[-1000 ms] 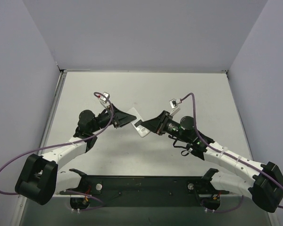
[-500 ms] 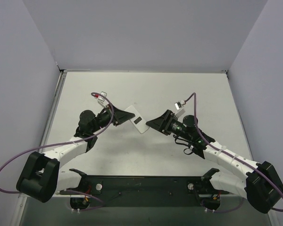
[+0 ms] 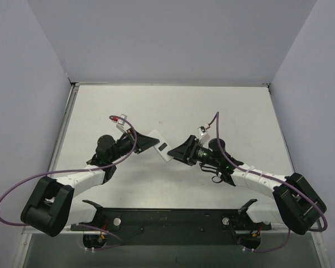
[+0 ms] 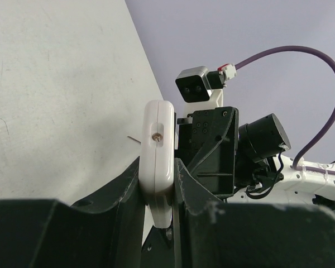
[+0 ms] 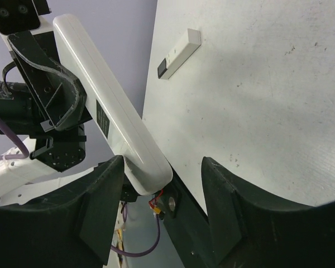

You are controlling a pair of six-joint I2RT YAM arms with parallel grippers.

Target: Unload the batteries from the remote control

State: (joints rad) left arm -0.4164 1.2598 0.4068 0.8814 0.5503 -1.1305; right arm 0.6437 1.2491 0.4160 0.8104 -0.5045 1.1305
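Note:
My left gripper (image 3: 147, 143) is shut on a white remote control (image 3: 159, 144) and holds it above the table. In the left wrist view the remote (image 4: 157, 146) stands edge-on, clamped between the two fingers of that gripper (image 4: 156, 173). My right gripper (image 3: 178, 152) is open at the remote's free end. In the right wrist view the remote (image 5: 109, 111) runs diagonally, and its rounded end sits between the spread fingers of the right gripper (image 5: 163, 167), against the left finger (image 5: 109, 190). No batteries are in view.
A small white bar with a dark end (image 5: 179, 53) lies on the table (image 3: 173, 109) beyond the remote. Grey walls close in the left, back and right sides. The black base rail (image 3: 167, 218) runs along the near edge.
My right arm has rolled its wrist and shifted, with its gripper still at the remote's end. My left gripper has turned slightly with the remote in it.

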